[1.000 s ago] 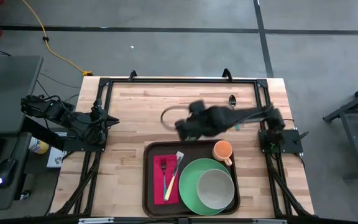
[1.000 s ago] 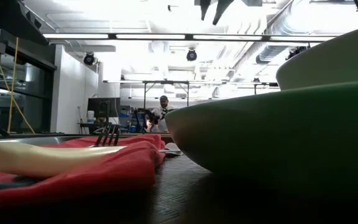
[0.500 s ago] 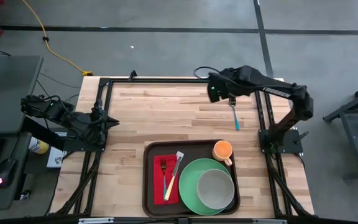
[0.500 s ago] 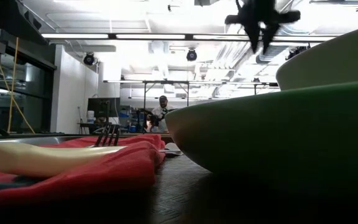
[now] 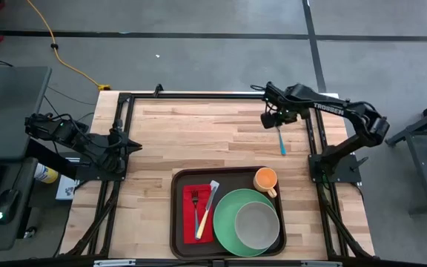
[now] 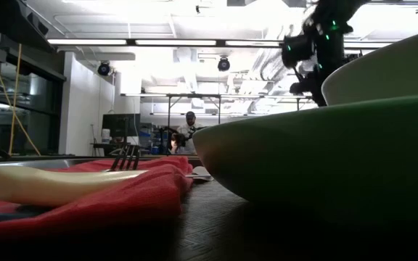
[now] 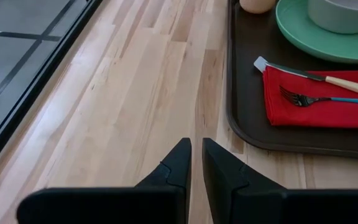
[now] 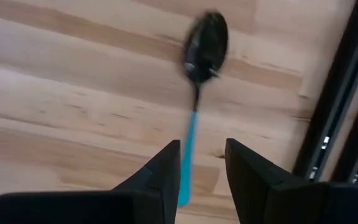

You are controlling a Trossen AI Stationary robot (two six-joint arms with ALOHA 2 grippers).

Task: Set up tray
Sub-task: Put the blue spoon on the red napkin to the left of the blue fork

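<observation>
**Right wrist view: jaws parted over the spoon, tray well away**

Right wrist view: the right gripper (image 8: 199,168) is seen with its two dark fingers (image 8: 160,174) parted by a narrow gap and nothing held between them. The blue handle of a spoon (image 8: 197,93) runs into that gap, and its dark bowl lies farther out on the bare wooden table (image 8: 73,93); whether the fingers touch the handle cannot be told. From above, the right gripper (image 5: 273,119) is placed over the table's far right part, above the spoon (image 5: 280,139), close to the black frame rail.

The tray (image 5: 178,222) lies well apart from these jaws, at the table's near edge, a little right of centre. On it are seen a red napkin (image 5: 190,222) with a fork (image 5: 196,202) and a cream-handled knife (image 5: 207,211), a green plate (image 5: 228,222) holding a grey bowl (image 5: 256,222), and an orange cup (image 5: 265,179) at its far right corner.

The left gripper (image 7: 196,165) is held well above the table's left side, its fingers nearly together and empty, with the tray (image 7: 241,93) just beyond them to one side.
</observation>
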